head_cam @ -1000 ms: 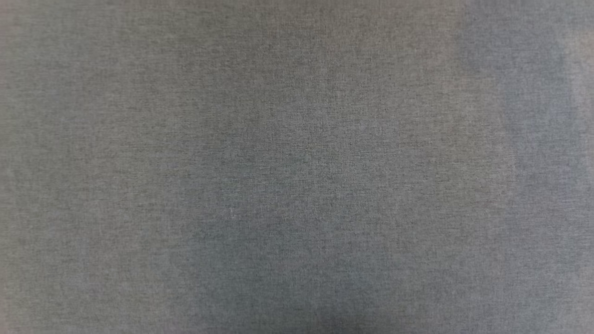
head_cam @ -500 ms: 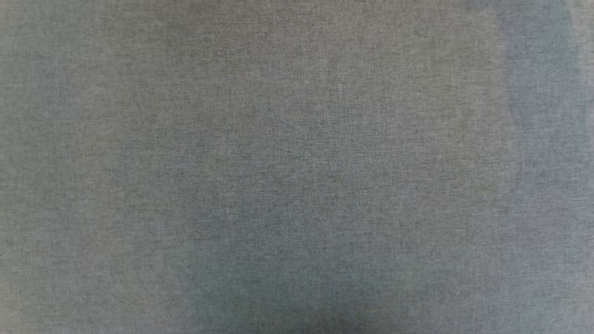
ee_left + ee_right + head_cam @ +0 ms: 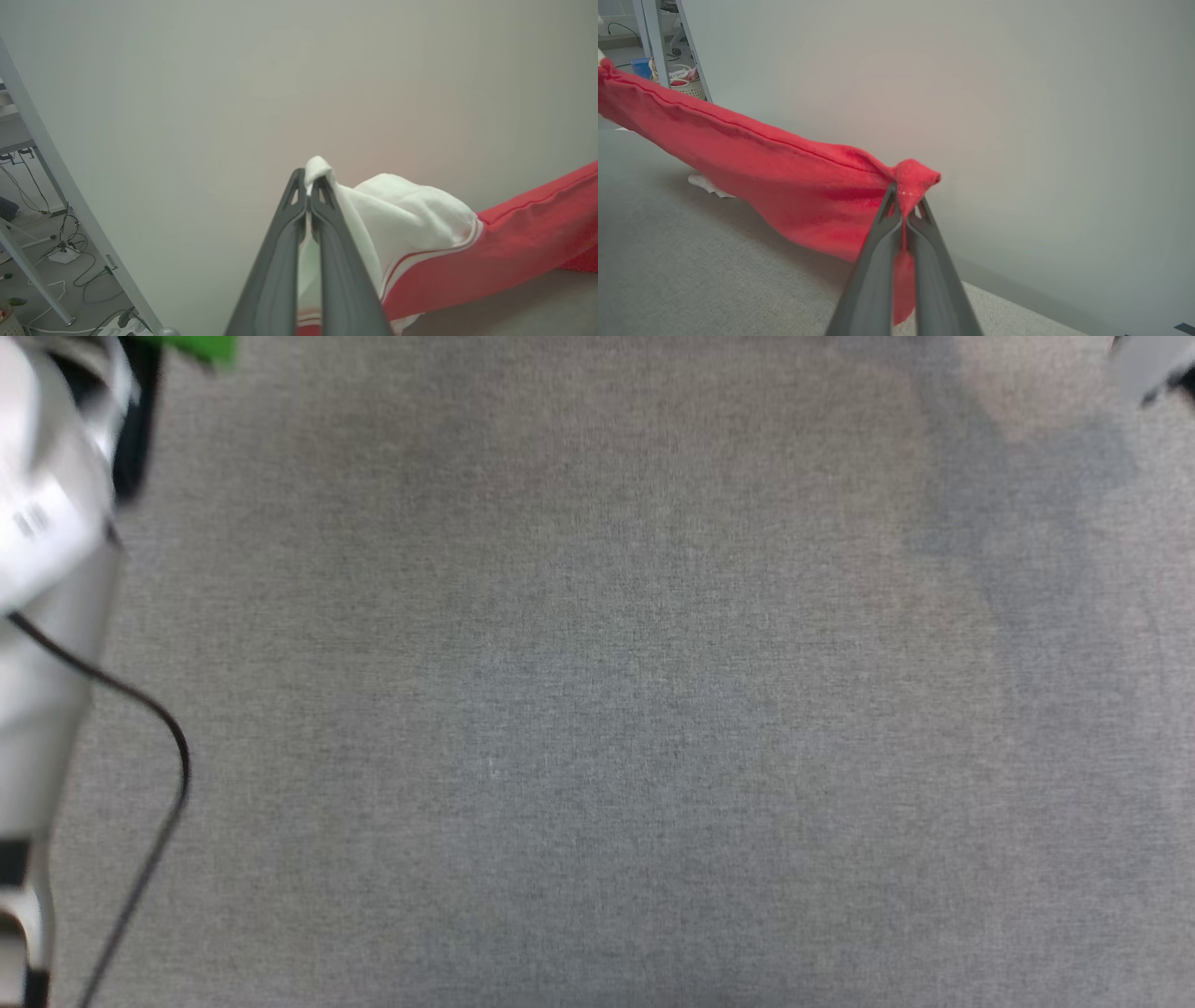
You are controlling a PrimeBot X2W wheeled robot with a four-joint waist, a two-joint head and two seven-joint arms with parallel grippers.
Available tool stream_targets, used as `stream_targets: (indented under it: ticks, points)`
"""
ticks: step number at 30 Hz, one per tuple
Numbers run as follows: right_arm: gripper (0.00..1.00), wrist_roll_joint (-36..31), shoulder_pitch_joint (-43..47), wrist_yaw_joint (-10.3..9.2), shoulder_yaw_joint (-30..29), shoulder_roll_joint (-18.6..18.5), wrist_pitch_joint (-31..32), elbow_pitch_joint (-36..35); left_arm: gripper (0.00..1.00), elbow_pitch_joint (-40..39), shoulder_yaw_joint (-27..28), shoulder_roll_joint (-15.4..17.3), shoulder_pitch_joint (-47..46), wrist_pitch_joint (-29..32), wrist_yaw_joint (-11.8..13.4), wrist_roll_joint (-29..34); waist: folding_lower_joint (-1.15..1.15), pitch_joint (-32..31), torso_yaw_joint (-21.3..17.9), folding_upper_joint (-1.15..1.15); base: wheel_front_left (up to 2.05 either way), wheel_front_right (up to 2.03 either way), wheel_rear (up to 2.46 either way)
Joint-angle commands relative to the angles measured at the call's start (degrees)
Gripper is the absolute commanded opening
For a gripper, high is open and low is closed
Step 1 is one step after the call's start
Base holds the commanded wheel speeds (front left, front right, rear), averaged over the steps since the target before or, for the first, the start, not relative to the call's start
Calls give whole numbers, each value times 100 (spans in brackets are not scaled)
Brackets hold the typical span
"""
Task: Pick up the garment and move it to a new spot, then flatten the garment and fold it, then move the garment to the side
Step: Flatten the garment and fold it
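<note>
The garment (image 3: pixel 784 172) is a red shirt stretched in the air between both grippers, above a grey fabric surface (image 3: pixel 691 261). My left gripper (image 3: pixel 308 184) is shut on the white sleeve (image 3: pixel 411 205), whose red-white striped trim (image 3: pixel 420 261) joins the red body (image 3: pixel 504 242) running off to the right. In the right wrist view my right gripper (image 3: pixel 903 193) is shut on a bunched red edge of the shirt. The red cloth sags from there toward the upper left. The letters and number are hidden.
The head view looks down on the grey fabric surface (image 3: pixel 597 709), with a pale forearm (image 3: pixel 47 541) and black cable (image 3: pixel 159 775) at its left edge. A pale wall (image 3: pixel 280 70) stands behind. Metal frame legs (image 3: pixel 56 177), floor cables (image 3: pixel 70 261) and a basket (image 3: pixel 684 84) lie beyond.
The whole head view has shifted and sharpened, so the camera has moved. A pale forearm with a black cable now shows at its left edge.
</note>
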Motion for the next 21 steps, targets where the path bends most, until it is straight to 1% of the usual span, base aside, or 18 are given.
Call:
stream_targets:
  ticks: [1, 7, 12, 17, 21]
  points:
    - [0, 77, 290, -4, 39, -63, -66, -94, 0, -192, 49, 55, 444, -31, 111, -83, 0, -430, 105, 0, 0, 0, 0]
    - [0, 213, 1518, -4, 331, -338, -91, -574, 0, -1169, -5, 299, 2457, -16, 580, -218, 0, -974, 162, 0, 0, 0, 0]
    - [0, 268, 2548, -4, 490, -615, -93, -906, 0, -1954, -124, 539, 4032, 179, 1056, -352, 0, -1406, 204, 0, 0, 0, 0]
    - [0, 238, 3486, -4, 535, -828, -82, -1143, 0, -2522, -310, 663, 5260, 380, 1380, -527, 0, -1746, 265, 0, 0, 0, 0]
    - [0, 209, 4222, -4, 371, -939, -83, -1301, 0, -2871, -393, 705, 6071, 511, 1639, -730, 0, -1967, 294, 0, 0, 0, 0]
